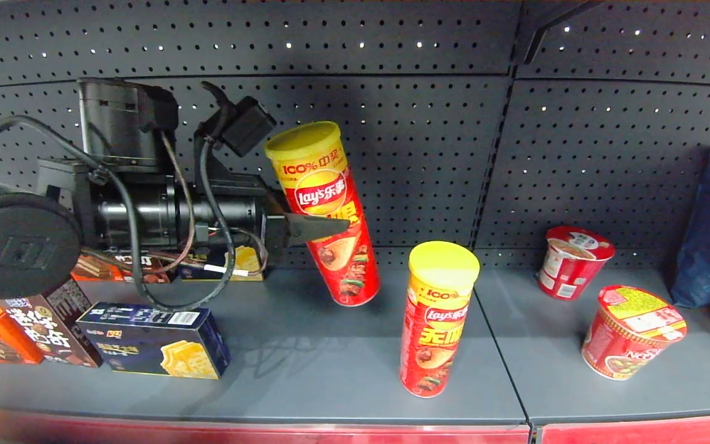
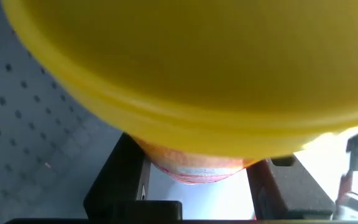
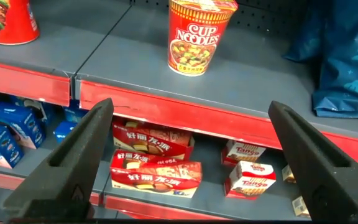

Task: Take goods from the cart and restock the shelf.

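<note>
Left tool (image 1: 325, 226) clamped mid-body on tilted chip can (image 1: 318, 185) — likely light, stiff, slick, crushable; mid-height grip suits. Right tool (image 3: 191, 107) spread wide — empty.

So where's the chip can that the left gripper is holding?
Head view, left of centre: the held chip can hangs tilted in the left gripper over the shelf, left of the standing chip can.

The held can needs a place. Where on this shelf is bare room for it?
Bare shelf lies between the dark blue box and the standing can, also between that can and the front noodle cup. The left end is crowded with boxes.
</note>
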You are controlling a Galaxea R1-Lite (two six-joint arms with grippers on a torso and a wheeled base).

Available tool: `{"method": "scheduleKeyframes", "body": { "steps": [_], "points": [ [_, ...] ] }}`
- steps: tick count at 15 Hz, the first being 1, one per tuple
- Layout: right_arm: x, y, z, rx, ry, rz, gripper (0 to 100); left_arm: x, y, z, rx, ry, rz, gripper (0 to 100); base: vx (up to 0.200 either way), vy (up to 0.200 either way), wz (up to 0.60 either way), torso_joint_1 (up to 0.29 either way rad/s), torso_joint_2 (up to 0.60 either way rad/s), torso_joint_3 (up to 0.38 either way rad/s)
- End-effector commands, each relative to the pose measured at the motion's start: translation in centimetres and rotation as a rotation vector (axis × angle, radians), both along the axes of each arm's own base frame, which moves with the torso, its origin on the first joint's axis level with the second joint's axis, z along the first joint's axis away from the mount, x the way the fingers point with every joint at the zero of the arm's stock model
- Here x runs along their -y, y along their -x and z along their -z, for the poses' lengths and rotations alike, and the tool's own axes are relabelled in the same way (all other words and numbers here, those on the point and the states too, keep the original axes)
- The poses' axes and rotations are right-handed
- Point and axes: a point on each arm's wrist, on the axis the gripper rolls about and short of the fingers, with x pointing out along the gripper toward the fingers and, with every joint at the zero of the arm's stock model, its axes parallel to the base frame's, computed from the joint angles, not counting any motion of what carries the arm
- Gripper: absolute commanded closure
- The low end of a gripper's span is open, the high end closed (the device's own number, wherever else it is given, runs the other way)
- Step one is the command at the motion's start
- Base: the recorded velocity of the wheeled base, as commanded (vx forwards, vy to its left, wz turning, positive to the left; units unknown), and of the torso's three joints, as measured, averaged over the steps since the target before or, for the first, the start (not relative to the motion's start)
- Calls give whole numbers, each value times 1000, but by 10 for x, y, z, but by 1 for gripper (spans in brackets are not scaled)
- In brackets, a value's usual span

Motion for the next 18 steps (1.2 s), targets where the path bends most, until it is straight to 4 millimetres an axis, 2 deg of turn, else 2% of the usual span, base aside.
{"method": "scheduleKeyframes", "body": {
  "steps": [1, 3, 8, 11, 14, 18],
  "points": [
    [0, 0, 0, -3, 0, 0, 0, 6, -23, 10, 2, -25, -1, 100, 0, 0, 0, 0, 0, 0],
    [0, 0, 0, -3, 0, 1, 0, 14, -42, 18, -2, -35, 2, 100, 0, 0, 0, 0, 0, 0],
    [0, 0, 0, -4, 0, 1, 0, 16, -63, 35, -34, -121, 18, 100, 0, 0, 0, 0, 0, 0],
    [0, 0, 0, -4, 0, 1, 0, 18, -70, 34, -57, -166, 35, 100, 0, 0, 0, 0, 0, 0],
    [0, 0, 0, -3, 0, 1, 0, 27, -86, 33, -55, -190, 56, 100, 0, 0, 0, 0, 0, 0],
    [0, 0, 0, -4, 0, 1, 0, 39, -91, 47, -83, -202, 82, 100, 0, 0, 0, 0, 0, 0]
  ]
}}
